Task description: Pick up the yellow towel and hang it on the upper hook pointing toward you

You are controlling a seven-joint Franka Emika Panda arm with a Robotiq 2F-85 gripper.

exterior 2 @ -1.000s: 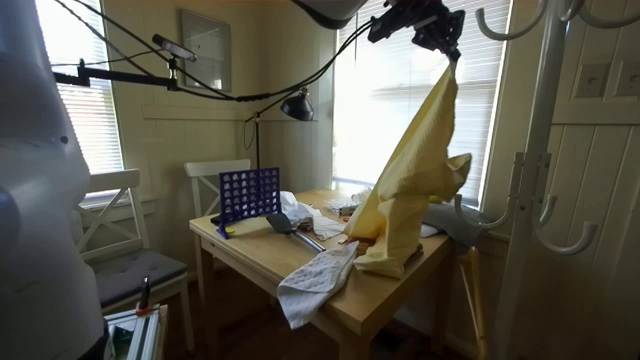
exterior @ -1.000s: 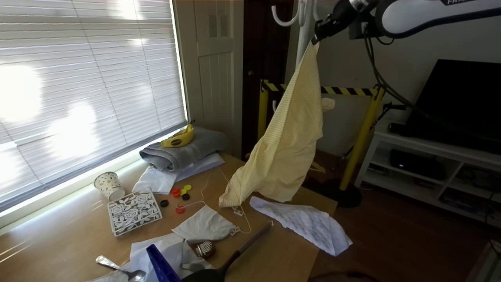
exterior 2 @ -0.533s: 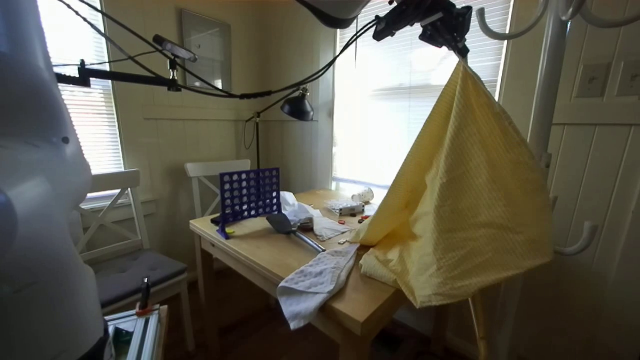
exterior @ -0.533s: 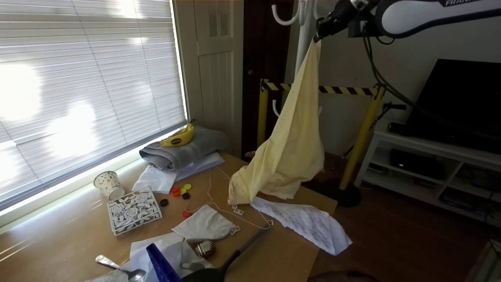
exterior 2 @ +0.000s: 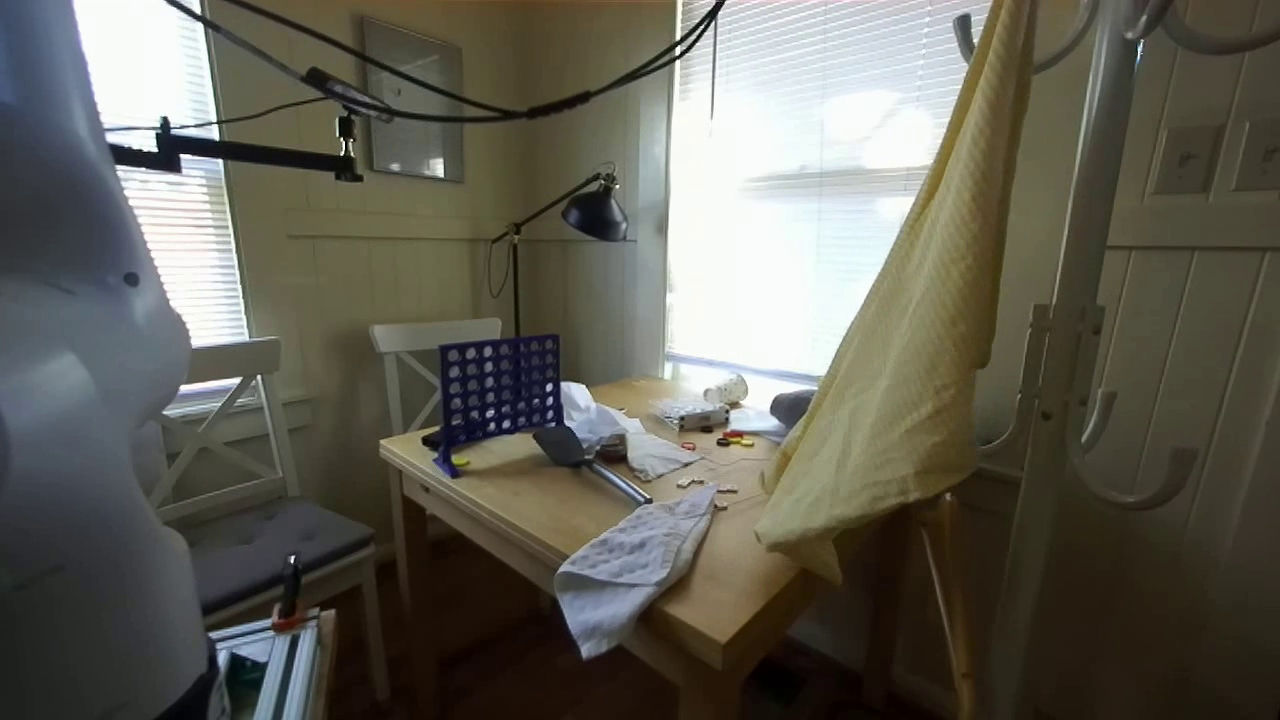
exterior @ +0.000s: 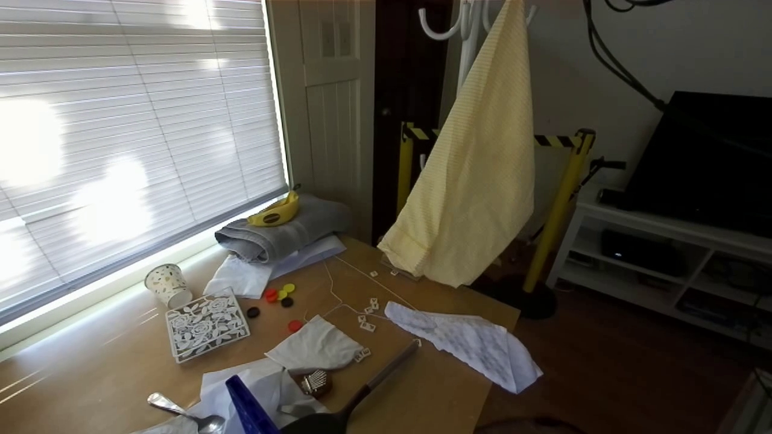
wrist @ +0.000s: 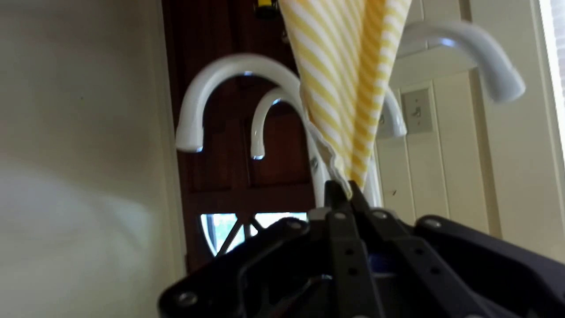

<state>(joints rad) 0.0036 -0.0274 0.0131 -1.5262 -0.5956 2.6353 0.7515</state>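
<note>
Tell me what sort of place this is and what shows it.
Probably a home, likely a dining or living area: a wooden table with a white chair near it, and, in an exterior view, a large dark screen that looks like a TV.

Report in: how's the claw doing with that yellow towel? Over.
Gripper: shut on the yellow towel. Towel: hanging down, seemingly not hooked. In the way: nothing evident, though towel hides part of the coat stand.
</note>
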